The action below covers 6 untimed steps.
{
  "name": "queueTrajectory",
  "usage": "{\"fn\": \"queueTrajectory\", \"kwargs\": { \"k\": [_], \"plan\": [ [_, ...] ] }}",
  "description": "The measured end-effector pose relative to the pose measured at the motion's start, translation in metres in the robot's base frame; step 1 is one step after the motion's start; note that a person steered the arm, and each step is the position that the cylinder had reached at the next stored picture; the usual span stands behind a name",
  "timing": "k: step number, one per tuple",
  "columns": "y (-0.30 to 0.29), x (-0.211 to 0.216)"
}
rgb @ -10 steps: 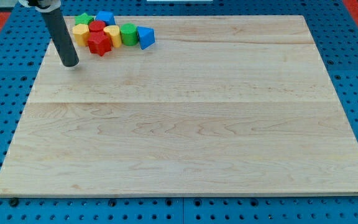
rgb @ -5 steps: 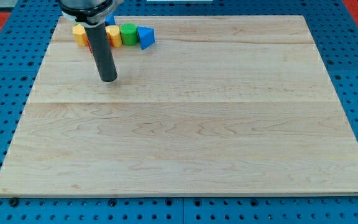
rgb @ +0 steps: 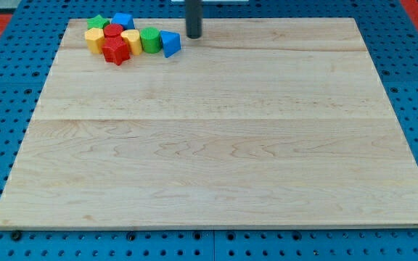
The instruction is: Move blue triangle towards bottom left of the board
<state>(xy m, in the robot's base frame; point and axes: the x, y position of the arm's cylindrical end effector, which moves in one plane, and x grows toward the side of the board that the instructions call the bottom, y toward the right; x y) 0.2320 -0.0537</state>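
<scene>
The blue triangle (rgb: 170,43) lies near the board's top left, at the right end of a tight cluster of blocks. My tip (rgb: 194,35) stands on the board just to the right of the blue triangle and slightly above it, a small gap apart from it. The rod runs up out of the view's top edge.
Left of the triangle sit a green cylinder (rgb: 150,40), a yellow cylinder (rgb: 130,40), a red star-like block (rgb: 116,51), a red cylinder (rgb: 112,31), a yellow block (rgb: 95,40), a green block (rgb: 97,23) and a blue cube (rgb: 123,21). The wooden board (rgb: 216,138) lies on a blue pegboard.
My tip has swung from the left of the cluster, down past its lower side, and up to the right of the blue triangle. The blocks have not moved.
</scene>
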Motion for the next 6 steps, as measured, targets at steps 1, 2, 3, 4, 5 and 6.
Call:
{"fn": "queueTrajectory", "kwargs": {
  "k": [1,2,3,4,5,6],
  "plan": [
    [-0.010,0.021],
    [-0.027,0.065],
    [-0.023,0.053],
    [-0.046,0.064],
    [-0.091,0.114],
    [-0.101,0.184]
  ]
}}
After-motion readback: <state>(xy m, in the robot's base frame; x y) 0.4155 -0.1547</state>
